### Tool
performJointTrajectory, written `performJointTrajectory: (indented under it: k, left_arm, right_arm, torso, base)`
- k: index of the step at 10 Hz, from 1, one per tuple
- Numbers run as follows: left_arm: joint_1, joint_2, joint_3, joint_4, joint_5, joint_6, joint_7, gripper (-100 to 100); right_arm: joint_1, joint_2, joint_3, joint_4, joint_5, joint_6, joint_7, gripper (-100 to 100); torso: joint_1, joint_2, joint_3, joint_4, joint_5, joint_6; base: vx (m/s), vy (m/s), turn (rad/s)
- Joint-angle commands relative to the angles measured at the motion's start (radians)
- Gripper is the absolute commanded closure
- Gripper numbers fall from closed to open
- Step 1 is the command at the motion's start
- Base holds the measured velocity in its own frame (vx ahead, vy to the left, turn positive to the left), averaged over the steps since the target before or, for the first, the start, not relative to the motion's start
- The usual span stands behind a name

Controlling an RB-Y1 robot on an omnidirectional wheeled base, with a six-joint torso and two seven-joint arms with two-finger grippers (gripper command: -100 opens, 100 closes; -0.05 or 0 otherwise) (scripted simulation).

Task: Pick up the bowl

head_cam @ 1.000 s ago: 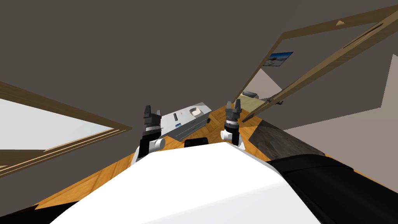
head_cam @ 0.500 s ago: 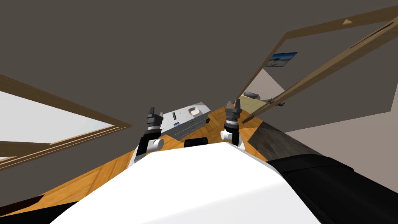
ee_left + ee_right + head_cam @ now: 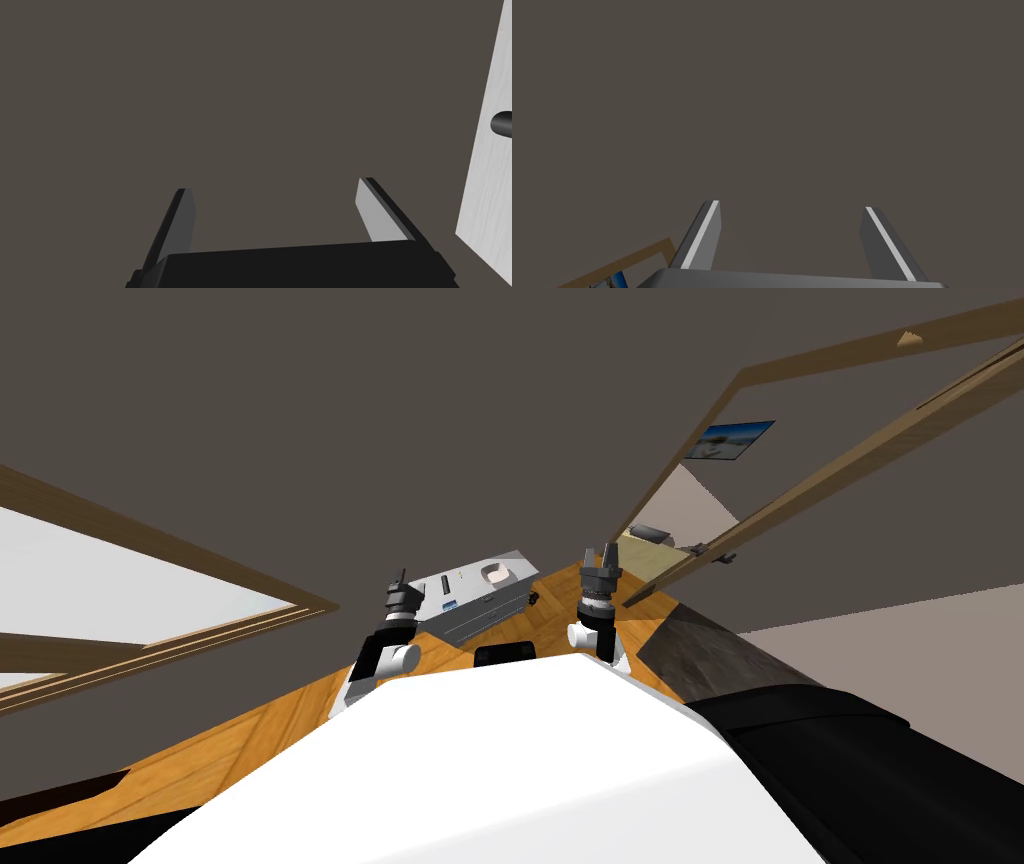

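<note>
Left wrist view: left gripper (image 3: 275,185), jaws released, empty. Right gripper (image 3: 792,205), jaws also parted, empty. Bowl (image 3: 500,575): pale, on grey tabletop (image 3: 472,581), at 3 o'clock of left gripper, apart from it. Likely light, rigid, slippery; pinch the rim, one blade inside.

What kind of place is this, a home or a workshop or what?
Probably a room in a house. There is a wood floor, a low grey drawer unit with a pale bowl on top, and a framed picture on the dark wall.
</note>
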Motion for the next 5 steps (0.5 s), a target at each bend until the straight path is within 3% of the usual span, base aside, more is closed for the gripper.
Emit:
performJointTrajectory:
  k: [1, 5]
  left_arm:
    - [-0.007, 0.009, 0.002, 0.017, 0.027, 0.041, 0.003, -100]
    - [-0.021, 0.036, 0.005, 0.060, 0.106, 0.156, 0.015, -100]
  right_arm:
    - [0.000, 0.000, 0.000, 0.000, 0.000, 0.000, 0.000, 0]
    - [0.000, 0.000, 0.000, 0.000, 0.000, 0.000, 0.000, 0]
  torso:
    - [0.000, 0.000, 0.000, 0.000, 0.000, 0.000]
    - [-0.003, -0.001, -0.001, 0.000, 0.000, 0.000]
  base:
    - [-0.009, -0.071, 0.035]
    - [-0.008, -0.117, 0.058]
